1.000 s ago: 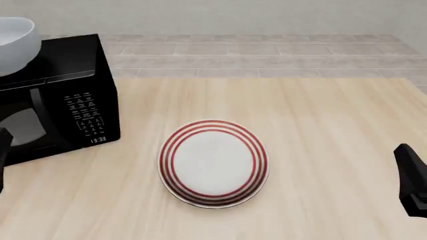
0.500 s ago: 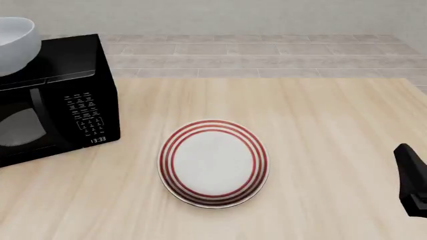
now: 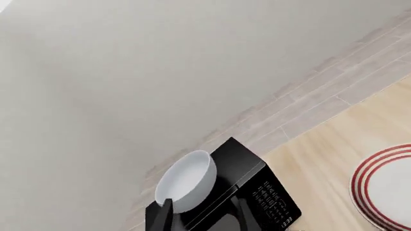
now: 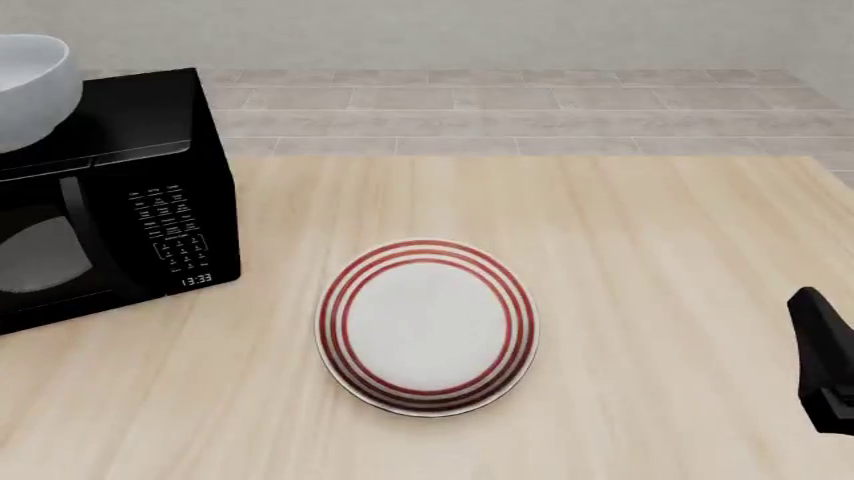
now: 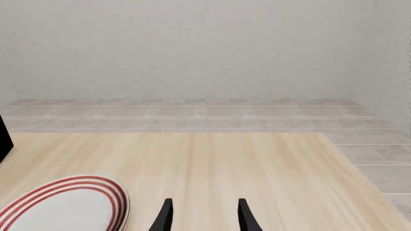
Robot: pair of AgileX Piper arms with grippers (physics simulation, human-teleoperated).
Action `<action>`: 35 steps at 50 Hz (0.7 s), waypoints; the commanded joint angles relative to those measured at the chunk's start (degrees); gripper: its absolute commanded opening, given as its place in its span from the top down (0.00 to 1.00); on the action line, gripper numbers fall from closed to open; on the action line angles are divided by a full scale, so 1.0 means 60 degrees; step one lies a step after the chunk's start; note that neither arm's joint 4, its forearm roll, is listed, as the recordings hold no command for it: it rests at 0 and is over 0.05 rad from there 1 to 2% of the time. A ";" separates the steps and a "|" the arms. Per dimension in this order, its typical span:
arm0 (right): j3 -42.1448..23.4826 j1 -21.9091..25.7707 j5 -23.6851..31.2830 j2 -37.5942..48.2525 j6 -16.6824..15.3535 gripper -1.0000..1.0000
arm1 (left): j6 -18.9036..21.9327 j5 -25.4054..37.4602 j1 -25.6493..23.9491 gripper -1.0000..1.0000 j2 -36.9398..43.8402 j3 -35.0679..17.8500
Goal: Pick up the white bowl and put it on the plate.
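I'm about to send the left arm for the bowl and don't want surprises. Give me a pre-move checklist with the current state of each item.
1. White bowl located: ok, it sits on top of the microwave, at the table's left.
2. Plate free to receive it: ok, nothing lies on it.
3. Left gripper open and empty: ok, fingers apart, nothing between them.
4. Left gripper aimed at the bowl: ok, the left wrist view shows the bowl just beyond the fingertips.
5. Right gripper out of the way: ok, open and empty, to the right of the plate.
6. Grip point on the bowl's rim: cannot tell, its left part is cut off in the front view.
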 commanded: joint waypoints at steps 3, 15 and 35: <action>-0.0017 0.0013 0.0092 -0.0080 -0.0002 0.00 | 0.0933 0.0473 -0.0154 0.00 0.0678 -0.1080; -0.0017 0.0011 0.0092 -0.0080 0.0001 0.00 | 0.2365 0.0850 -0.1126 0.00 0.0071 -0.1525; -0.0017 0.0013 0.0091 -0.0079 -0.0001 0.00 | 0.3094 0.2361 -0.0653 0.00 0.2535 -0.3683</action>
